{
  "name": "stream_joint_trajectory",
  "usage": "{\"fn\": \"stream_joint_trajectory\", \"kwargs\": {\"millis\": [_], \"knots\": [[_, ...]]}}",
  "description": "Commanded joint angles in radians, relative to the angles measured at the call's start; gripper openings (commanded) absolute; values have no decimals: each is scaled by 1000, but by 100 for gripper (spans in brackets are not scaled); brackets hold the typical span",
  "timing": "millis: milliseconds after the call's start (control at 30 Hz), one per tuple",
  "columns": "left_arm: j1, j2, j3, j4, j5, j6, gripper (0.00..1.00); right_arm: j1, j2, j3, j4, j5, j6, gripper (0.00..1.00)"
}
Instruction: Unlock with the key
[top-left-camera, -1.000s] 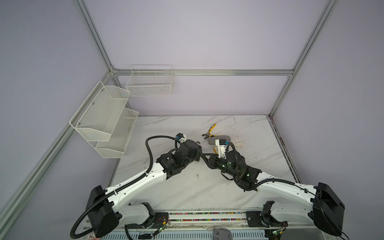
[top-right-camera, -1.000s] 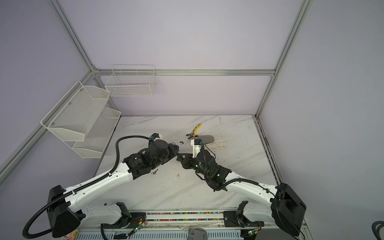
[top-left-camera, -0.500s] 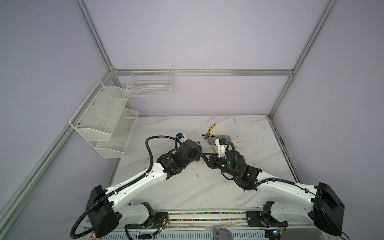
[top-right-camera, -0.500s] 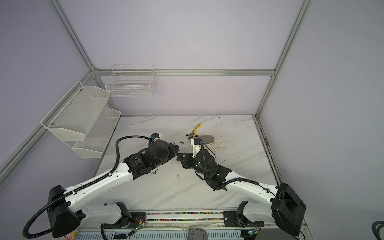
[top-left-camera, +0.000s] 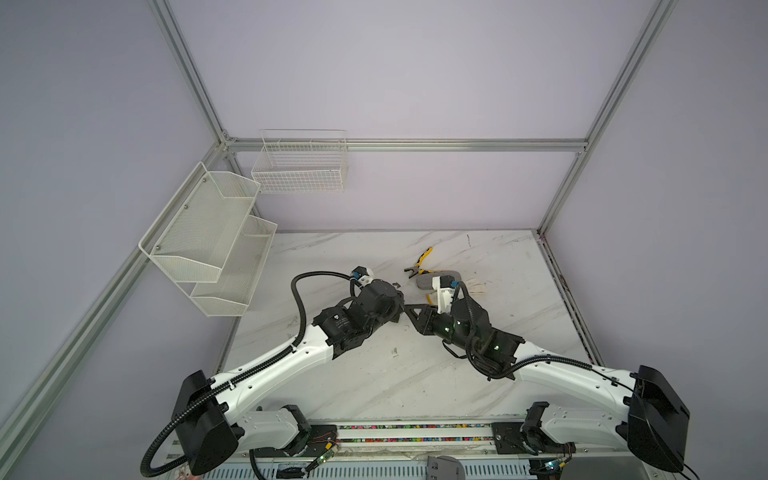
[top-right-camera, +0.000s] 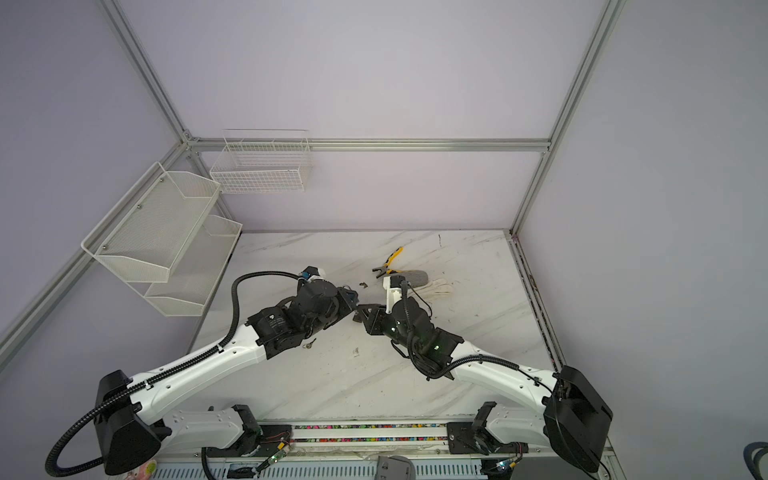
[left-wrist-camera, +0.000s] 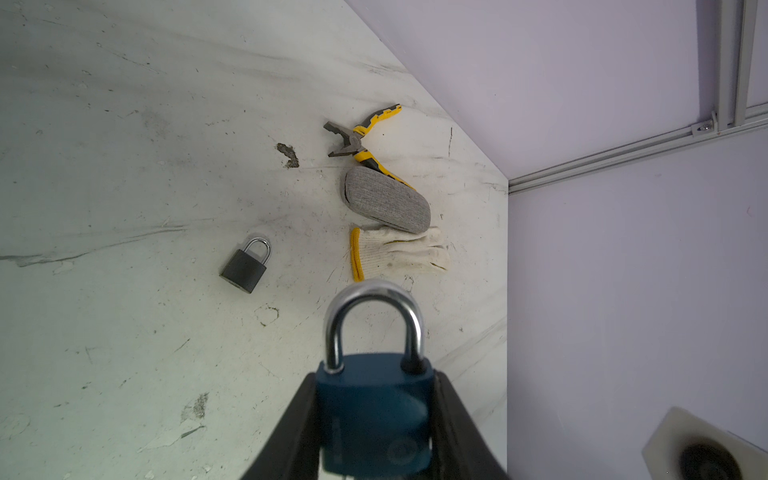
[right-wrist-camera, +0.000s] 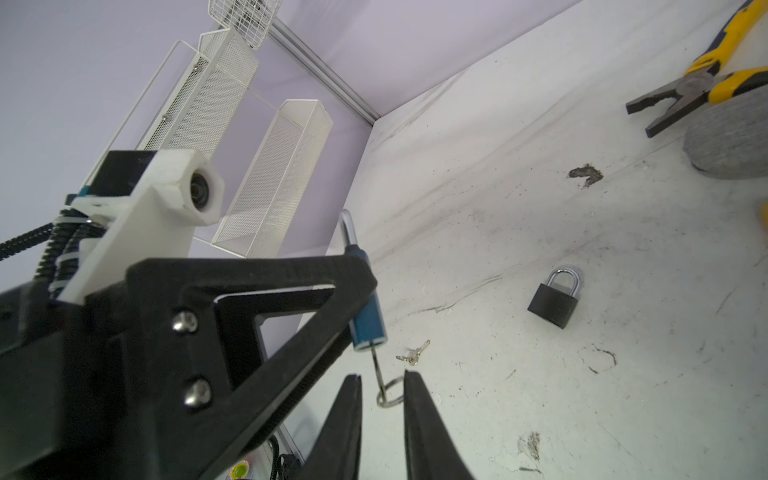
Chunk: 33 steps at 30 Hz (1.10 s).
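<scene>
A blue padlock (left-wrist-camera: 374, 415) with a silver shackle is clamped by its body between the fingers of my left gripper (left-wrist-camera: 375, 380), held above the table. In the right wrist view the same blue padlock (right-wrist-camera: 368, 316) has a thin silver key (right-wrist-camera: 377, 365) with a ring sticking out of its underside. My right gripper (right-wrist-camera: 382, 380) stands around that key, its jaws a little apart with a gap on either side of the key's shaft; the ring touches one finger. In both top views the two grippers meet tip to tip at the table's middle (top-left-camera: 404, 309).
A black padlock (right-wrist-camera: 552, 303) and a small bunch of keys (right-wrist-camera: 413, 353) lie on the marble table (top-left-camera: 374, 382). Yellow pliers (left-wrist-camera: 357, 141), a grey case (left-wrist-camera: 386, 203) and a white glove (left-wrist-camera: 403, 251) lie at the back. White mesh shelves (top-left-camera: 208, 237) and a wire basket (top-left-camera: 299, 166) hang on the walls at the left.
</scene>
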Motion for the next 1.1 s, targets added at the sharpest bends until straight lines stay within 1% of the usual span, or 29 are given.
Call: {"fn": "stream_joint_trajectory", "kwargs": {"millis": [0,367,500,600,633,700,833,967,1067], "knots": [[-1,-6,52,51,-1,14,0,-1,19,31,13,-1,-13,20],[-1,-7,50,56,-3,13,0,0,37,15,23,-23,-4,19],[-1,-6,55,60,4,12,0,0,45,11,30,-25,-2,14],[-1,-9,54,62,10,11,0,0,53,14,31,-29,-4,14],[-1,-8,54,61,14,11,0,0,56,16,31,-28,-5,12],[-1,-11,56,61,25,11,0,0,58,18,30,-24,-7,8],[-2,-27,49,61,58,10,0,-4,57,28,30,-15,-16,7],[-17,-39,42,62,114,-7,0,-12,64,46,40,-13,-21,3],[-42,-45,44,79,158,-21,0,-24,69,47,88,-45,6,0]]}}
